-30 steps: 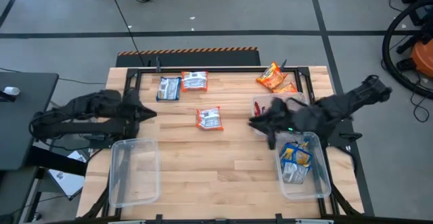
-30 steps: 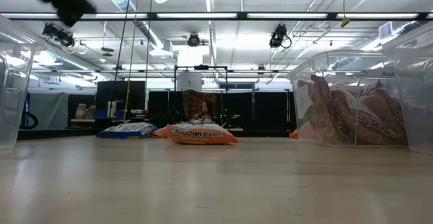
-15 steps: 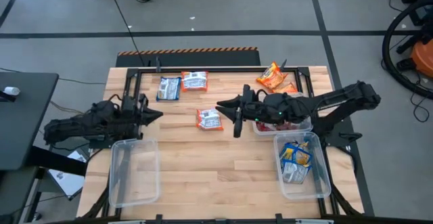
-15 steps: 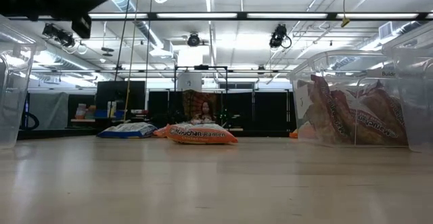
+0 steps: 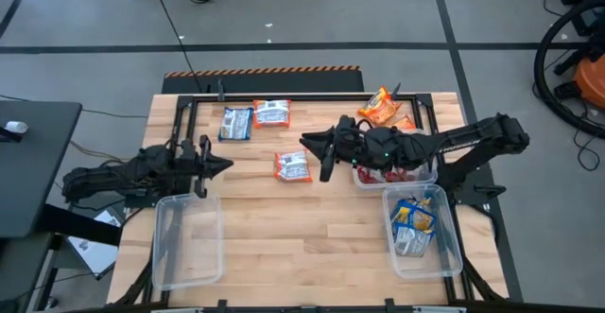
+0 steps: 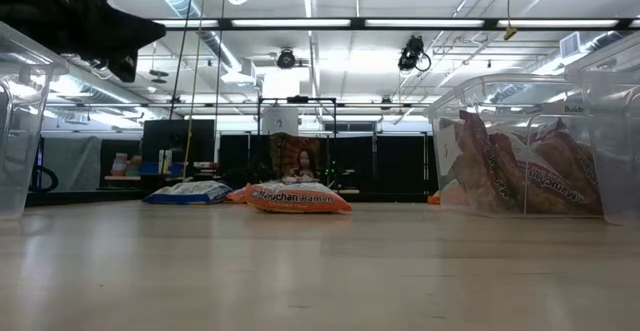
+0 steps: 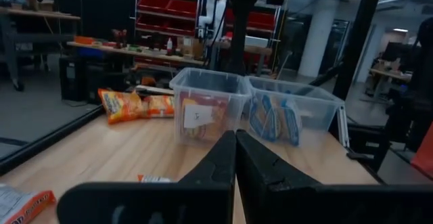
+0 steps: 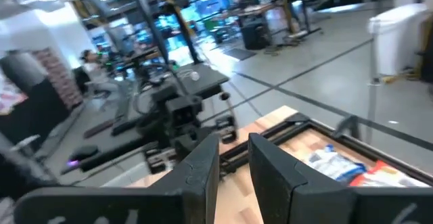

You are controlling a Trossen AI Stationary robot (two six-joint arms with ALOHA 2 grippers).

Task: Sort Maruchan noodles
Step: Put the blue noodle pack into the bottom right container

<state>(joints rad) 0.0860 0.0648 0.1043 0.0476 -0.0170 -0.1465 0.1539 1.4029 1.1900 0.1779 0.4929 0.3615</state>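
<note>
Three packets lie flat on the table: a blue one (image 5: 235, 123), a red-and-white one (image 5: 271, 113) beside it, and another red-and-white one (image 5: 292, 165) at mid-table, which also shows in the low view (image 6: 298, 198). Two orange packets (image 5: 381, 107) lie by the far right corner. More red packets fill one clear bin (image 5: 392, 169), and blue ones fill another (image 5: 421, 226). My right gripper (image 5: 318, 152) hovers open just right of the mid-table packet. My left gripper (image 5: 223, 165) is shut, held above the table left of that packet (image 7: 235, 158).
An empty clear bin (image 5: 186, 237) stands near the left front edge, just below my left gripper. My right arm reaches across the bin of red packets. Bare wood lies at the table's middle and near edge (image 5: 302, 247). A black frame rail (image 5: 284, 95) runs along the far edge.
My right gripper has swung from beside the bin of blue packets toward the table's left and far side, ending close to the mid-table red-and-white packet. My left gripper has moved a little toward the table's right. No packet has moved.
</note>
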